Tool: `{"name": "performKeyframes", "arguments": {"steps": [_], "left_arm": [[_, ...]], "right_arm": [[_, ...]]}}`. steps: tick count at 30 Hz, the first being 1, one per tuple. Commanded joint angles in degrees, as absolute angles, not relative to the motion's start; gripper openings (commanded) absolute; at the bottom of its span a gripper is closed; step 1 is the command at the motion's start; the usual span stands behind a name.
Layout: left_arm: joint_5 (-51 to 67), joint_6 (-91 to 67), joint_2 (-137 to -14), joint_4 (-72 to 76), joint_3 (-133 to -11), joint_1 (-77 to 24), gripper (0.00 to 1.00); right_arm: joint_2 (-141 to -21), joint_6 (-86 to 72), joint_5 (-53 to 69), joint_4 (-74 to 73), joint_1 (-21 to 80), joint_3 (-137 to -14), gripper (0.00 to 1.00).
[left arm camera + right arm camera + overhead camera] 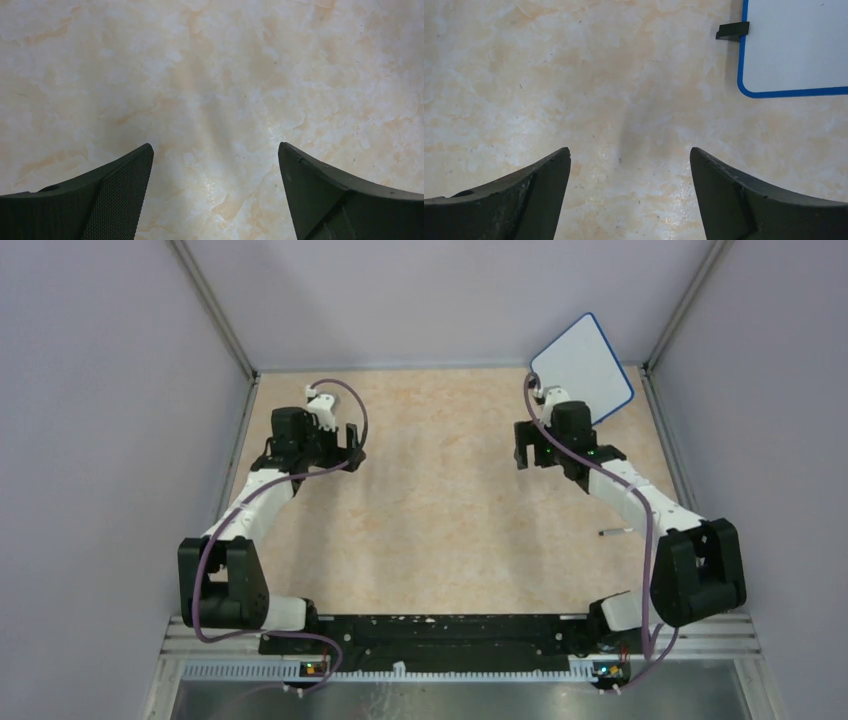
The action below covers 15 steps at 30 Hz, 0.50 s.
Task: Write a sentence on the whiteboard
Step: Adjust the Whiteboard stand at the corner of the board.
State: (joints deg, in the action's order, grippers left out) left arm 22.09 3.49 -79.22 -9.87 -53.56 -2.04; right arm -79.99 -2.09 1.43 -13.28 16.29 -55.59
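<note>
The whiteboard (583,365) is white with a thin blue frame and stands tilted at the far right corner of the table. Its face is blank, with no sentence on it. In the right wrist view its lower corner (794,45) and one black foot (732,31) show at the upper right. My right gripper (524,452) (630,165) is open and empty, hovering over bare table just left of the board. My left gripper (351,448) (215,165) is open and empty over bare table at the far left.
A thin pen-like object (615,533) lies on the beige marbled tabletop (440,500) beside my right arm. Grey walls with metal corner posts close in the left, back and right sides.
</note>
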Motion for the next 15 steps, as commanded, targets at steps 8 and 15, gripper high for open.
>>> {"name": "performKeyframes", "arguments": {"steps": [8,15], "left_arm": [[15.0,-2.1,-77.0,-6.0,-54.6,-2.5,0.99],[16.0,-2.6,-77.0,-6.1,-54.5,-2.5,0.99]], "right_arm": [[-92.8,-16.7,-19.8,-14.3,21.6,-68.9,0.8],[-101.1,-24.3,-26.9,-15.9,21.6,-75.5,0.77]]}}
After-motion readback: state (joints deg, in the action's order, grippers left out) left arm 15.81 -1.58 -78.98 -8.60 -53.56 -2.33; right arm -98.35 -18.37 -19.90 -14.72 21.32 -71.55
